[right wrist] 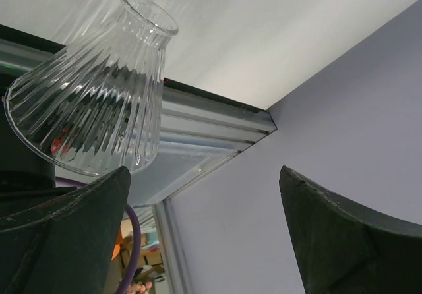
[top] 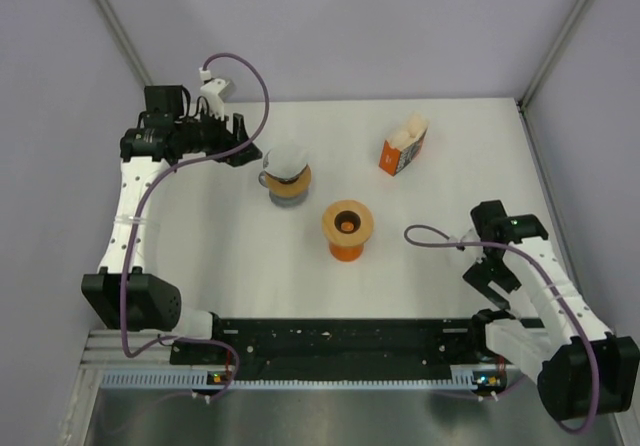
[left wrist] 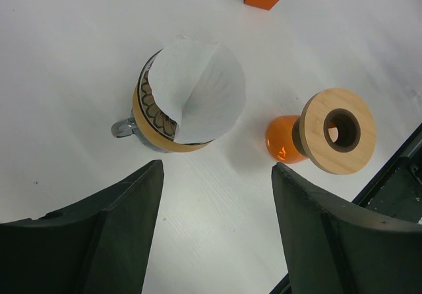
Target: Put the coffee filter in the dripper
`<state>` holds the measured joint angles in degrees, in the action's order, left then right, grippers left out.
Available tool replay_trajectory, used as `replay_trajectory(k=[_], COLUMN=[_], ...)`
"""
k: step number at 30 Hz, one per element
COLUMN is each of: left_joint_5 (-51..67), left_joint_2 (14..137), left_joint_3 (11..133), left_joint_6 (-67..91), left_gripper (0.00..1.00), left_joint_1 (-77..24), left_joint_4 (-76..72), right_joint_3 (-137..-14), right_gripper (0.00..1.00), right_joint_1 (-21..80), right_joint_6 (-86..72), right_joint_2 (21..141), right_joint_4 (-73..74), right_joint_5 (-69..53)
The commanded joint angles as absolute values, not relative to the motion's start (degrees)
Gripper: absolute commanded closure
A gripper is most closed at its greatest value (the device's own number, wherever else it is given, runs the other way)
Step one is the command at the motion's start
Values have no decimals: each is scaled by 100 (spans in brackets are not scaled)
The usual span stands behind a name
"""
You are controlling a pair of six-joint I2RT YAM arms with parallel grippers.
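The dripper point(top: 288, 190), a mug-like cone with a wooden collar and a handle, stands left of centre on the white table. A white paper coffee filter point(top: 288, 160) sits in its mouth, one flap sticking up. In the left wrist view the filter point(left wrist: 198, 96) leaves part of the dripper's inner wall bare. My left gripper point(top: 244, 152) is open and empty, just left of the dripper and clear of it; the left wrist view shows it point(left wrist: 217, 169) with bare table between the jaws. My right gripper point(top: 480, 272) is open and empty at the right side.
An orange stand with a wooden ring top point(top: 347, 228) stands at centre, also in the left wrist view point(left wrist: 336, 130). An orange filter box point(top: 403, 146) stands at the back right. A clear ribbed glass cone point(right wrist: 92, 96) is beside the right gripper point(right wrist: 204, 172).
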<state>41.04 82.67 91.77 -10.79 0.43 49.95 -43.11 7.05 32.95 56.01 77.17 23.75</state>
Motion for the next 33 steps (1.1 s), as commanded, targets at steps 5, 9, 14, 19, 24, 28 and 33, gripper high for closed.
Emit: replay_trajectory(k=[5,9,14,19,24,28,33], left_joint_5=[4333,4350,4342,4237,4166,4157,4175], left_joint_2=[8349,8429,8446,8481,8517,8499,8473], left_joint_3=[9536,9597,9659,9668,9633,9624,9615], left_joint_6=[-1029,-862,-765,-773,-791,-782,-835], left_gripper=[28,28,28,28,28,28,28], left_joint_1=[26,26,26,26,26,26,26], left_joint_4=[4781,4650,4579,4562,4579,4605,4684], right_joint_3=[-4447,-4456,-4859,-5036,-5632,-6134,-6064], right_gripper=[7,9,10,10,10,7,1], right_joint_1=[949,1247,1450,1582,1626,1617,1582], right_joint_6=[3594,3708,3840,4043,3562,2744,1112], right_joint_2=[6152,6468,6758,7110,7207,6891,6706], right_joint_4=[8174,8191,7271,6523,6152,6371,6381], right_joint_5=[2110,2083,2435,2627,2303,1742,1520])
